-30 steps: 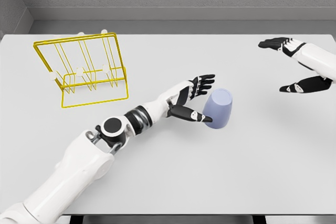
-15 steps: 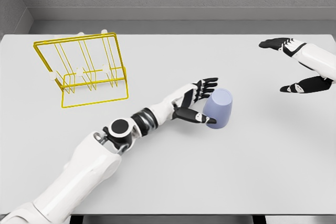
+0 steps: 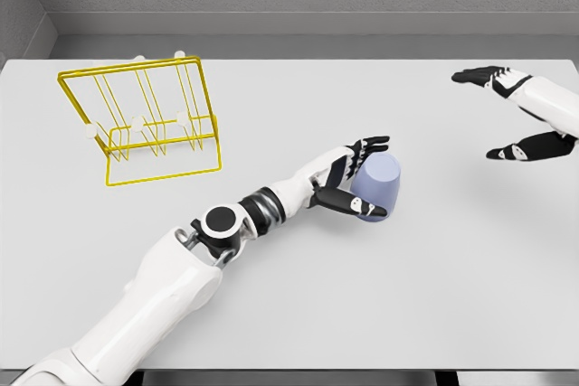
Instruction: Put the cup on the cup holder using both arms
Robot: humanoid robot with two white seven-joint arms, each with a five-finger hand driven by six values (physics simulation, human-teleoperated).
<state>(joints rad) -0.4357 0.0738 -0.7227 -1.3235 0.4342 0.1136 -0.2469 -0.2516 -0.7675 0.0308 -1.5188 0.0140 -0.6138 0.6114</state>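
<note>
- just right of frame centre, on the white table (image 3: 298,314): the lavender cup (image 3: 377,187) stands mouth-down, tilted a little so its closed end leans toward upper right.
- left hand (image 3: 351,180) is on the cup's left side. thumb runs low across the front of the wall, the fingers (image 3: 371,146) reach over the upper left edge. it's wrapped around the cup, but i can't tell if the grip is actually firm or just contact.
- key relation: cup sits directly right of the left palm, touching. its long axis runs lower left to upper right, roughly crosswise to the forearm, so the hand meets it side-on.
- right hand (image 3: 519,115) is at the far right edge, upper half of frame, well apart from the cup. fingers spread wide, holding nothing. left is clearly the nearer hand.
- yellow wire cup holder (image 3: 145,119) is upper left, well apart from the cup, on the opposite side of the left arm from it.
- judgement: carry direction is from centre-right toward upper left, across the left arm's own line. cup isn't lifted yet as far as i can see.
- judgement: the holder's pegs look small and pale. cup mouth will need to face them, so the tilt matters on approach.
- risk: a side grasp on a tapered wall could slip if the close is loose.
</note>
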